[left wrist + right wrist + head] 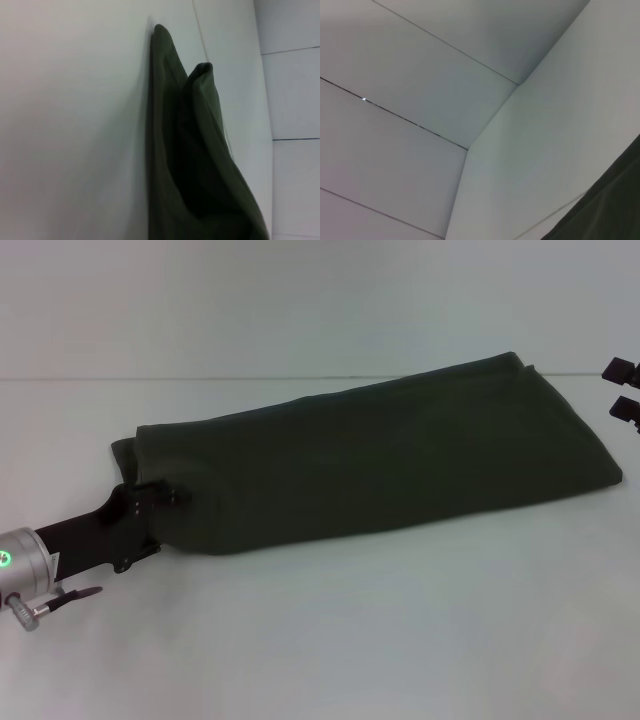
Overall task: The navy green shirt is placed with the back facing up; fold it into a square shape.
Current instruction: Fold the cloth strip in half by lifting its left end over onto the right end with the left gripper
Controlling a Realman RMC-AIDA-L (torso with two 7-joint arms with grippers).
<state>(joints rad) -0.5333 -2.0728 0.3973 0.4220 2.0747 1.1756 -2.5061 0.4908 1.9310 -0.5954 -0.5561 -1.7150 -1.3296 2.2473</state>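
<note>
**Inspector:** Nearest the camera?

**Operator:** Left gripper [160, 495], closing on the near end of the navy green shirt [390, 455], which runs away from it as 1 long folded band on the table [350, 640]. Right gripper [622, 390] sits beyond the far end; I cannot tell its fingers.

**Inspector:** Risk?

**Operator:** I judge 1 layer could slip, skewing the fold.

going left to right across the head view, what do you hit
left pincer, at the shirt's left end → shirt, a long folded band lying on the table → right pincer, at the right edge, apart from the shirt
</note>
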